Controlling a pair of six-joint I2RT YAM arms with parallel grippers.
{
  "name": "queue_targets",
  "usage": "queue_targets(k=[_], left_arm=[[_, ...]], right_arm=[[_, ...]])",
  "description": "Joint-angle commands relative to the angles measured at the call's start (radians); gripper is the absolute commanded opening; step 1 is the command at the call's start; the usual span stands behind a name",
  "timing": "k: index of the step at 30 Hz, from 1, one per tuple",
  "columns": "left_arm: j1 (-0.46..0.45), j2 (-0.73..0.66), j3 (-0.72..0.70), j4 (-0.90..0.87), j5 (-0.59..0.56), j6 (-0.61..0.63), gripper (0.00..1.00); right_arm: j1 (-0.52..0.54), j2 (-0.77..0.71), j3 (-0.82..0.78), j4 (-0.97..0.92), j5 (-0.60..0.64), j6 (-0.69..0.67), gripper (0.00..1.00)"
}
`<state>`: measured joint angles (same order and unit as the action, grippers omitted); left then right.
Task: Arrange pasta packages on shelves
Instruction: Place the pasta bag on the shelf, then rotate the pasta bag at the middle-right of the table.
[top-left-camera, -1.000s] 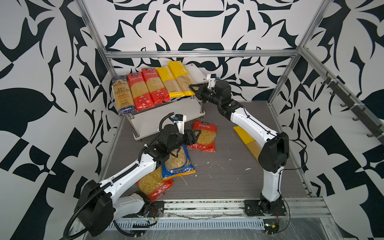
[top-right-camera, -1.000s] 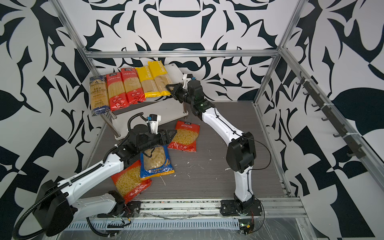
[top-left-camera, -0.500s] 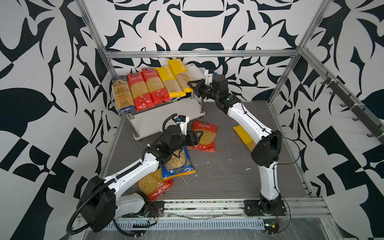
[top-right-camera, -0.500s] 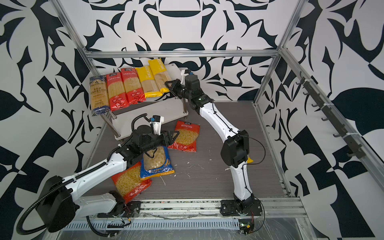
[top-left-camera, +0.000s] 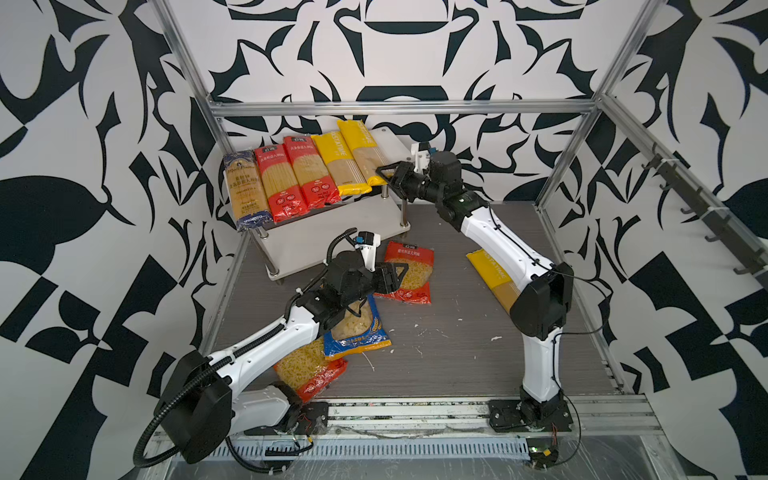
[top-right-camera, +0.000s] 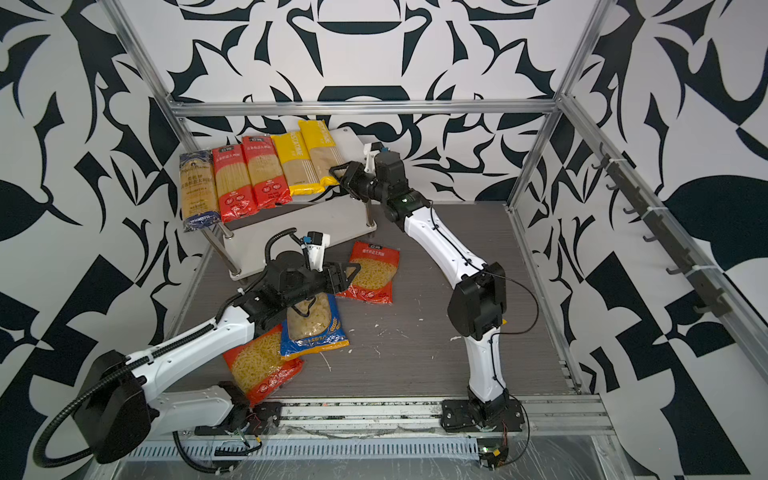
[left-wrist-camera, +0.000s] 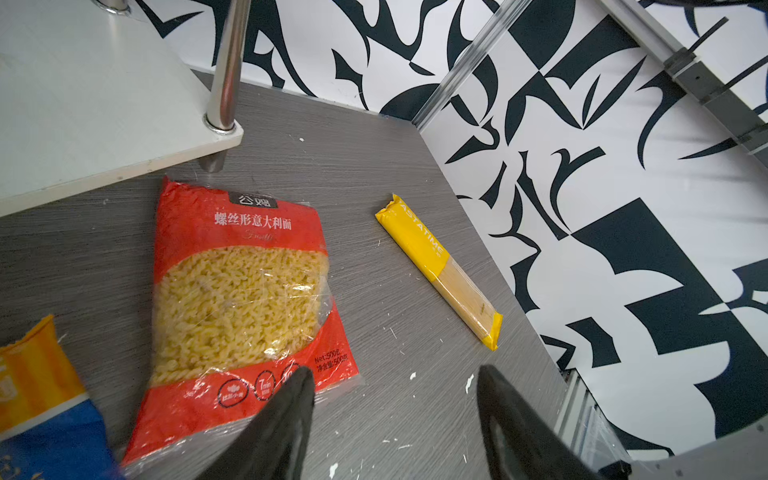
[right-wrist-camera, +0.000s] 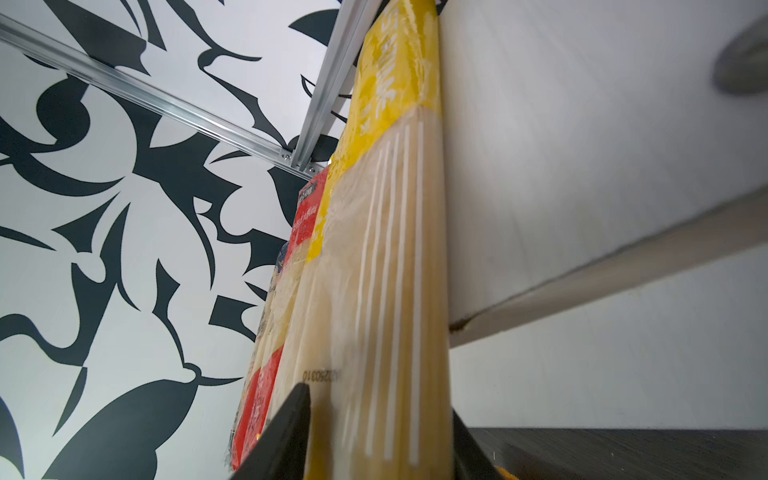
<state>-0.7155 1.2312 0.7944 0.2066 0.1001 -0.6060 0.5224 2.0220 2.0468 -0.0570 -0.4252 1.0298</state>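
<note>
Shelves (top-left-camera: 386, 143): top board carries five spaghetti packs (top-left-camera: 305, 170), lower board looks bare. Three short-pasta bags (top-left-camera: 357, 330) on surface (top-left-camera: 440, 340): one under the open, empty left claw (top-left-camera: 397, 276), two behind it. Sixth spaghetti pack (top-left-camera: 488, 270) well behind right claw (top-left-camera: 384, 179), which straddles end of fifth pack (top-left-camera: 363, 153); grip unclear. Just over half done.

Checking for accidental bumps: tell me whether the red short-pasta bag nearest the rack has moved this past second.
No. The red short-pasta bag keeps the same spot beside the front corner of the lower shelf.

Likely a robotics lab cell: aluminium frame (top-left-camera: 399, 109), black-and-white patterned walls (top-left-camera: 83, 124), bench-mounted arms (top-left-camera: 498, 241).
</note>
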Motion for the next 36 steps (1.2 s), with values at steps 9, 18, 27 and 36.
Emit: queue_targets(k=[9, 18, 27, 36], left_arm=[[-0.029, 0.029, 0.035, 0.034, -0.017, -0.006, 0.66], [-0.032, 0.036, 0.042, 0.036, -0.013, -0.005, 0.66], [-0.053, 0.121, 0.058, 0.058, -0.009, 0.015, 0.68], [-0.155, 0.393, 0.168, 0.161, -0.042, 0.05, 0.72]], right_arm=[[-0.026, -0.043, 0.041, -0.05, 0.014, -0.094, 0.1], [-0.006, -0.098, -0.059, 0.018, -0.019, -0.09, 0.41], [-0.169, -0.347, -0.375, 0.025, -0.217, -0.109, 0.66], [-0.549, -0.545, -0.821, -0.397, 0.032, -0.474, 0.66]])
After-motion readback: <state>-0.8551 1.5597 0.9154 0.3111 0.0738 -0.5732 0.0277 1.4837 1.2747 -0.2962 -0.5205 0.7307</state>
